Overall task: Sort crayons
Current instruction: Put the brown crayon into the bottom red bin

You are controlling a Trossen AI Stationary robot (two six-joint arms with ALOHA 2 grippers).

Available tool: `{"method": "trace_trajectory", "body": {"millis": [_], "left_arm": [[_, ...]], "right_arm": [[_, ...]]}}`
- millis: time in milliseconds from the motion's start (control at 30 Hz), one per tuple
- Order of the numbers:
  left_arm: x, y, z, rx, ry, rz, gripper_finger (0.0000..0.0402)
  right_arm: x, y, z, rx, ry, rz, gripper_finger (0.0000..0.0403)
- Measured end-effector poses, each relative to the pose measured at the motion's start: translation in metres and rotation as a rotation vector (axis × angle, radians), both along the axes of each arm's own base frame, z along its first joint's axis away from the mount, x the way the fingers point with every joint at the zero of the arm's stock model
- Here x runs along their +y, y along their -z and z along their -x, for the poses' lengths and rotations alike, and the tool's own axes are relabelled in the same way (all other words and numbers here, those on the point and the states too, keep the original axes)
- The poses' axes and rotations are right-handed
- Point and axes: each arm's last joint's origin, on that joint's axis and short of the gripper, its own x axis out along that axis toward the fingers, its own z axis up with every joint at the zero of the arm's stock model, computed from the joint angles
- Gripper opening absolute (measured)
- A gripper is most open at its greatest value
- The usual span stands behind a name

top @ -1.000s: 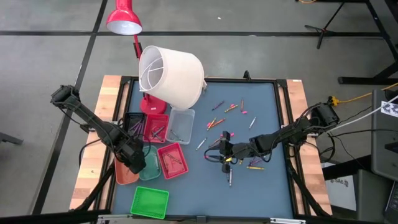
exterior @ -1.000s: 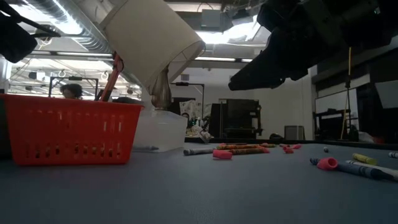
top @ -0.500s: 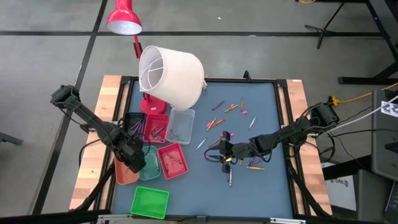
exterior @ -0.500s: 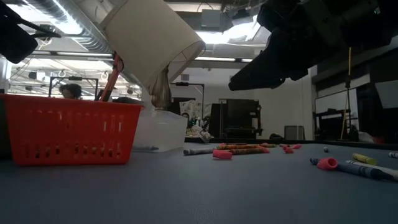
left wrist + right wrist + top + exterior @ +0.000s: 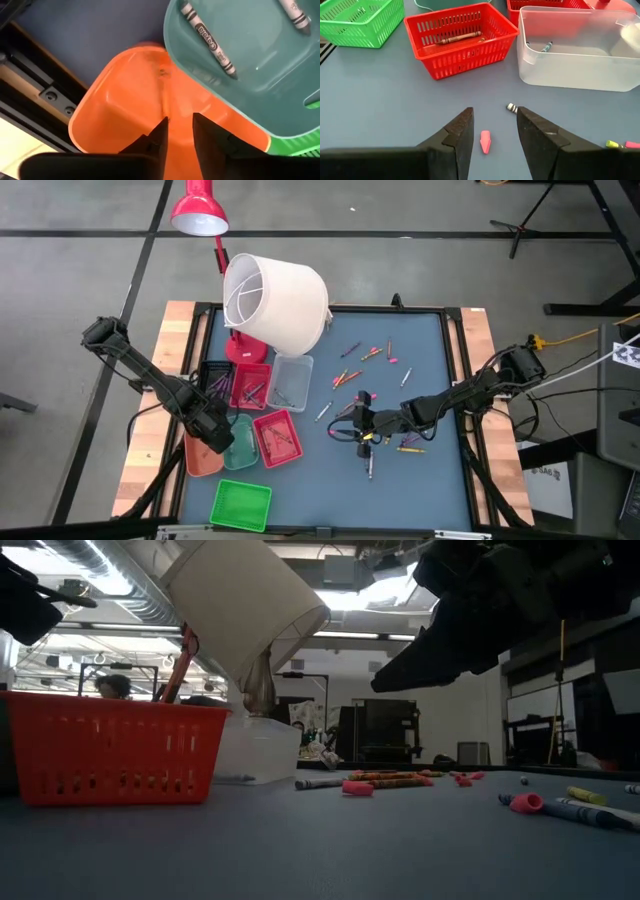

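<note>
Crayons lie scattered over the blue mat's right half, and more lie near my right gripper. That gripper hangs low over the mat's middle, open. A pink stub and a crayon tip lie on the mat ahead of its fingers. My left gripper points down over the orange tray at the mat's left edge, open with a narrow gap. A thin orange stick shows blurred in that tray below the fingertips. Two grey crayons lie in the teal tray beside it.
A red basket holds a brown crayon, and a clear tub holds another. A green basket stands near the front edge. A tilted white lampshade and a red lamp stand at the far left. More trays stand behind.
My left gripper has opened a little above the orange tray without moving away from it.
</note>
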Motion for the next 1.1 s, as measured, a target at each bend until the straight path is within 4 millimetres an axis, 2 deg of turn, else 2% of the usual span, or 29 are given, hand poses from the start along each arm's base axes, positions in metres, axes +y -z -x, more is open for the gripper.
{"method": "trace_trajectory", "body": {"millis": [267, 367, 633, 767, 1100], "left_arm": [[0.001, 0.000, -0.001, -0.039, -0.009, -0.052, 0.0099], [0.002, 0.000, -0.002, -0.049, -0.011, -0.062, 0.0097], [0.002, 0.000, -0.002, -0.057, -0.013, -0.073, 0.0096], [0.003, 0.000, -0.003, -0.085, -0.020, -0.112, 0.0096], [0.003, 0.000, -0.005, -0.115, -0.026, -0.134, 0.0096]], "right_arm": [[-0.006, 0.000, -0.002, 0.000, 0.019, 0.000, 0.0147], [-0.018, 0.001, -0.005, 0.018, 0.021, -0.018, 0.0147], [-0.059, 0.012, -0.007, 0.268, 0.033, -0.053, 0.0147], [-0.071, 0.016, -0.004, 0.328, 0.036, -0.052, 0.0147], [-0.075, 0.018, -0.003, 0.347, -0.025, 0.035, 0.0147]]}}
